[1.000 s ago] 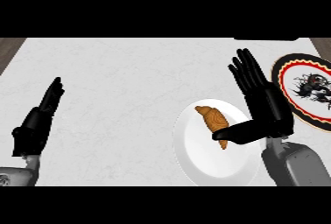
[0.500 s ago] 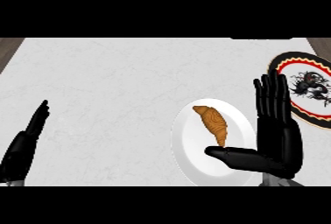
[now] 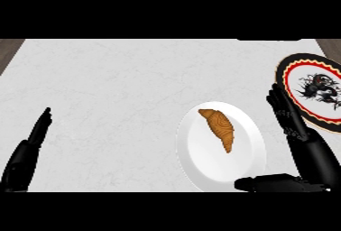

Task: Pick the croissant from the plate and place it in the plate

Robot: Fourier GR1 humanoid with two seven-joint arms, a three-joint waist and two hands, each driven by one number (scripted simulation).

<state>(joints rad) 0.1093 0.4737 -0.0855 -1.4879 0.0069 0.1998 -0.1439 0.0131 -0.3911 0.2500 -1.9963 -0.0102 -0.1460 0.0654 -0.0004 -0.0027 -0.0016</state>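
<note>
White plate holds the croissant; both hands' fingers straight, grasping nothing.

Counter top: pale grey-white marbled surface with faint veining, filling nearly the whole view from upper to lower band; brown wood-toned strips visible beyond its upper left and upper right corners, narrowing toward the lower part of the view.

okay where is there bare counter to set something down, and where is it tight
Bare counter runs from the left hand at the lower left across to the white plate holding the croissant, and along the far edge. It is crowded at the right: the right hand fills the gap between that plate and the patterned plate.
</note>
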